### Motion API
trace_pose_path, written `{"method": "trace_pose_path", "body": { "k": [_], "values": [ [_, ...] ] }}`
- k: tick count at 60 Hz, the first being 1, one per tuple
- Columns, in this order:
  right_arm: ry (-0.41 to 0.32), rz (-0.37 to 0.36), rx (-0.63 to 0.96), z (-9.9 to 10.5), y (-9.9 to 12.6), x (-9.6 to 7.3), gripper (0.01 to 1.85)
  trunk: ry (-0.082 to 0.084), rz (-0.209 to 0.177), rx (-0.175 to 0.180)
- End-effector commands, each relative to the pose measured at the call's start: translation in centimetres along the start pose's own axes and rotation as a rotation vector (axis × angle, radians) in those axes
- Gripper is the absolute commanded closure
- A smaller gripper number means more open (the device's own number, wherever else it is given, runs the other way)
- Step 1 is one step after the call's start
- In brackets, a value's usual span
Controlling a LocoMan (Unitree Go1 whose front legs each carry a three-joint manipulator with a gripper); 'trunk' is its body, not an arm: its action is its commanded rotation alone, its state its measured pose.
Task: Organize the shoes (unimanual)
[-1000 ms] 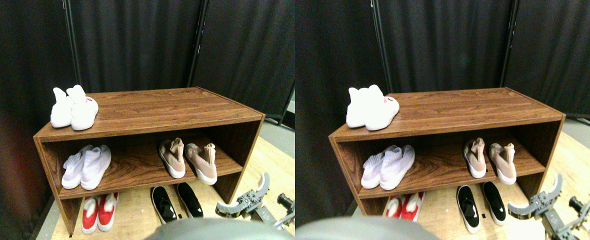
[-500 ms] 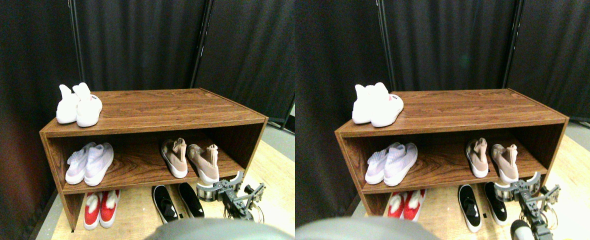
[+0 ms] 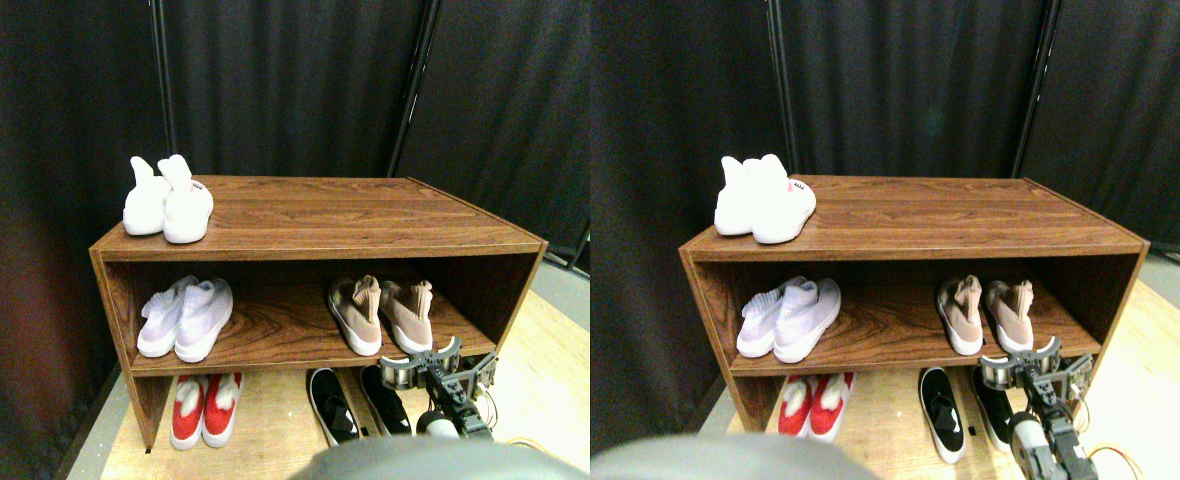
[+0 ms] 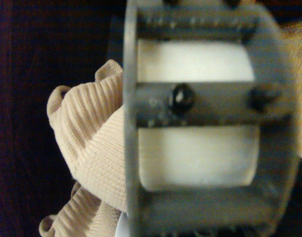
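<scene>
**End effector at the heel of the right pink shoe, middle shelf**

End effector (image 3: 437,362) of the right manipulator sits at the front edge of the middle shelf (image 3: 280,345), right up against the white heel of the right-hand dusty-pink sock-shoe (image 3: 408,317). On my wrist feed the dark jaw frame (image 4: 205,118) fills most of the picture, with white sole showing through its openings and ribbed pink knit (image 4: 91,143) bunched just beside it. I cannot tell how far the jaws are apart, or whether they have hold of the shoe.

Its mate (image 3: 357,312) lies just beside it on the same shelf. A pale-lavender pair (image 3: 186,317) rests at the shelf's left end, well apart from the pink ones. A white pair (image 3: 167,201) stands on the left of the top board (image 3: 350,215).

Under the rack, on the light wooden floor (image 3: 270,420), I see a red pair (image 3: 203,408) at the left and black slip-ons (image 3: 335,405) near the manipulator.

The rack is dark wood-grain laminate. Black curtains (image 3: 290,90) on poles close off the room behind it.
</scene>
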Motion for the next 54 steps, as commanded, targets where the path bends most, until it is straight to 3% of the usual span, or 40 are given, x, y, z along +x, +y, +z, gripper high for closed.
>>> {"method": "trace_pose_path", "body": {
  "k": [1,9,17,24,39,54],
  "values": [
    [-0.013,0.015,-0.014,0.3,0.3,0.4,0.55,0.016,0.009,-0.028],
    [-0.006,0.008,-0.009,0.3,0.3,0.7,0.53,0.017,0.012,-0.027],
    [0.001,-0.002,0.000,0.3,0.5,0.4,0.39,0.019,0.011,-0.025],
    [0.023,0.003,-0.014,0.6,1.1,-0.8,0.48,0.024,0.006,-0.020],
    [0.094,0.052,-0.006,1.3,2.8,-4.0,0.30,0.030,-0.003,-0.015],
    [0.099,0.085,0.008,2.5,4.0,-6.1,0.36,0.034,-0.004,-0.015]
  ]
}}
